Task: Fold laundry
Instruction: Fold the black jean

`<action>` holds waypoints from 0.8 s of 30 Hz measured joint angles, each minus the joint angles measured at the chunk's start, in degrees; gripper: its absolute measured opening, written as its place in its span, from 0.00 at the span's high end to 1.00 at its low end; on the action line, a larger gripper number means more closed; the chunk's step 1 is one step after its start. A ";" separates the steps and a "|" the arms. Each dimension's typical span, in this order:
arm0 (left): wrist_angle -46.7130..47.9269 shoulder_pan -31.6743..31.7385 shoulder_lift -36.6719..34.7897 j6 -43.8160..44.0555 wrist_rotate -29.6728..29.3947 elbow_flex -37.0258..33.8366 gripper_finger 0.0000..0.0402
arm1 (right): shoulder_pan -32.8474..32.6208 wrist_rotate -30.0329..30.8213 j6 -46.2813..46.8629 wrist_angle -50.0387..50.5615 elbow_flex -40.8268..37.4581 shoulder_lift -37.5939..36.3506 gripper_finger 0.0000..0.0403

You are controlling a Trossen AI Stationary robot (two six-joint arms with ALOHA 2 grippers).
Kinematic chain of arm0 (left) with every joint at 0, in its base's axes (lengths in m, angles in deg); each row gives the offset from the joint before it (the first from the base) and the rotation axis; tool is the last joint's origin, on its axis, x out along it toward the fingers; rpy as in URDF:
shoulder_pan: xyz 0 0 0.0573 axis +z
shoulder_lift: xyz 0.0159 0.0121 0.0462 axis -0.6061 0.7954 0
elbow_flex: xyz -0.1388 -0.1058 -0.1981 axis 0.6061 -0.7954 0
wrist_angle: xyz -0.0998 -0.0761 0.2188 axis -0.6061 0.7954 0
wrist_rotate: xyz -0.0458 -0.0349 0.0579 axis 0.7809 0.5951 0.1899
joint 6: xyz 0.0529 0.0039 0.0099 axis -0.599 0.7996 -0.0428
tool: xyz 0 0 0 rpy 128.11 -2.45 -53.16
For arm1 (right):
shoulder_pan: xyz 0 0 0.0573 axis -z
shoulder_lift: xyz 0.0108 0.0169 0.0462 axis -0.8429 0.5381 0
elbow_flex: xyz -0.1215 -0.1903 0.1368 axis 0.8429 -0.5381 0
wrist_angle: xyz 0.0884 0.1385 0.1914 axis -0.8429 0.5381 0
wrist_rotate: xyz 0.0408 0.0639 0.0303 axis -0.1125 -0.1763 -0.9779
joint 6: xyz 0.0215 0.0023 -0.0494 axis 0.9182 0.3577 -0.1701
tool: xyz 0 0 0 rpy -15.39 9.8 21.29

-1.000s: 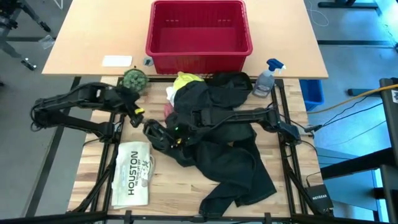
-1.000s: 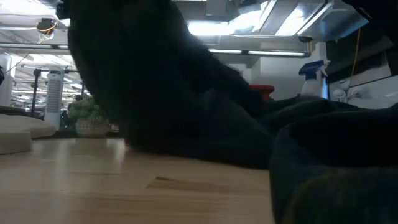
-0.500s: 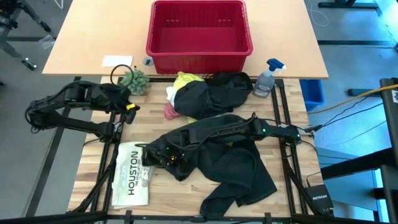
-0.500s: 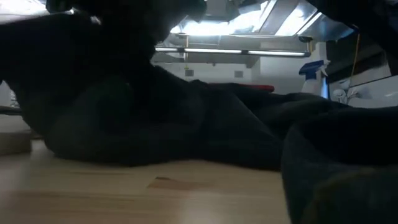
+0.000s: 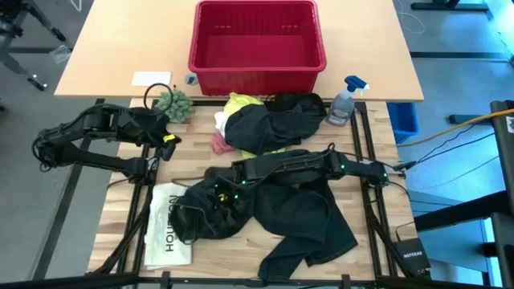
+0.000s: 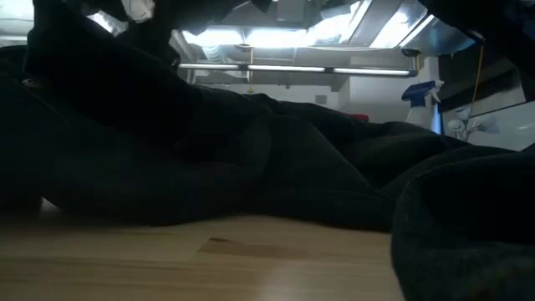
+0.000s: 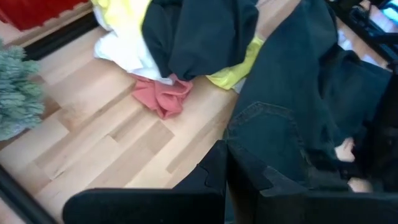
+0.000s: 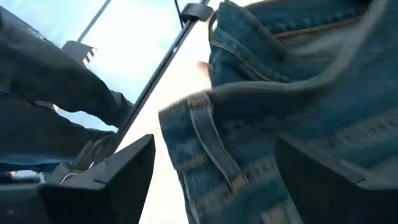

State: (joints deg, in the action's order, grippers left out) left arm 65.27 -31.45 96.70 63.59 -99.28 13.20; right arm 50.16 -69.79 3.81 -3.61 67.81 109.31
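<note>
Two robot arms are counted over the tabletop (image 5: pixel 369 241), one at its left edge and one reaching in from its right edge. On the tabletop one pair of dark trousers (image 5: pixel 309 213), one yellow T-shirt (image 5: pixel 238 103), one pink cloth (image 5: pixel 218 144), one white cloth (image 5: pixel 220 121) and one flat white printed item (image 5: pixel 165 241) are seen. Along the far edge, one red basket (image 5: pixel 257 48), one small green plant (image 5: pixel 173 103) and one spray bottle (image 5: pixel 344 102) are counted.

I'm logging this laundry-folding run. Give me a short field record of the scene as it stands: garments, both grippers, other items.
trousers: large dark denim trousers spread over the wooden table, waistband partly covering the flat white "HOUSTON" item
other garments: bright yellow T-shirt, small pink cloth, in a pile near the red plastic basket
right gripper: open, at the waistband
left gripper: shut, waiting beside the small green plant
</note>
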 joint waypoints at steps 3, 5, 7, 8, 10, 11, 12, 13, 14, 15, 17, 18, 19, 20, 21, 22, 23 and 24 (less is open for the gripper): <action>-2.16 -1.11 0.04 -1.05 0.88 -0.02 1.00 | 1.22 -0.12 -0.72 0.38 0.28 -3.14 0.24; -4.45 -2.21 0.17 -1.53 0.67 -0.04 1.00 | 2.24 0.28 -1.23 -0.58 0.26 -6.18 0.26; -7.48 -3.55 0.49 -2.80 0.82 -0.06 1.00 | 3.48 2.22 -1.89 -0.73 0.45 -9.16 0.29; -9.13 -4.49 1.03 -3.37 1.18 -0.08 1.00 | 4.24 3.31 -2.12 -0.20 0.35 -10.75 0.30; -12.76 -7.06 2.42 -3.47 2.57 -0.37 1.00 | 6.14 6.07 -3.42 2.61 0.33 -13.83 0.33; -14.47 -8.82 3.60 -3.37 3.42 -0.90 1.00 | 7.18 7.49 -4.35 5.12 0.30 -15.33 0.34; -15.45 -10.82 5.10 -3.10 3.90 -1.33 1.00 | 8.10 8.93 -5.52 7.81 0.27 -16.96 0.35; -16.47 -13.40 7.17 -2.82 3.91 -1.90 1.00 | 9.06 10.56 -7.04 10.73 0.27 -18.69 0.36; -16.66 -15.87 9.57 -2.84 3.62 -2.25 1.00 | 9.94 12.03 -8.36 13.79 0.27 -19.91 0.38; -16.59 -18.34 12.15 -3.08 2.41 -2.47 1.00 | 10.82 12.83 -9.62 16.58 0.30 -21.25 0.39; -16.50 -23.08 17.70 -3.48 -1.53 -2.59 1.00 | 12.60 13.25 -11.00 21.59 0.30 -22.91 0.41; -16.50 -24.83 19.81 -3.50 -3.53 -2.44 1.00 | 13.45 13.20 -11.11 23.61 0.30 -23.29 0.42; -16.47 -26.79 21.99 -3.40 -5.22 -1.95 1.00 | 14.21 12.96 -11.19 25.25 0.28 -23.41 0.43; -16.61 -28.45 23.90 -3.12 -6.35 -1.31 1.00 | 14.98 12.71 -11.25 26.73 0.26 -23.41 0.44; -16.83 -29.92 25.50 -2.73 -7.28 -0.69 1.00 | 15.61 12.73 -11.48 28.43 0.19 -23.44 0.44; -17.01 -31.54 26.94 -2.36 -7.89 -0.22 1.00 | 16.13 12.72 -11.96 29.96 0.16 -23.48 0.45; -16.94 -32.95 28.06 -1.83 -8.26 0.19 1.00 | 16.70 12.75 -12.30 30.76 0.16 -23.58 0.45; -16.90 -34.37 28.95 -0.46 -9.13 0.63 1.00 | 17.30 12.75 -12.41 31.20 0.16 -23.72 0.45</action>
State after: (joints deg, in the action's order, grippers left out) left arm 48.37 -65.82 125.65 63.12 -108.41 13.82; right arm 67.47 -57.04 -8.60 27.59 67.97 85.59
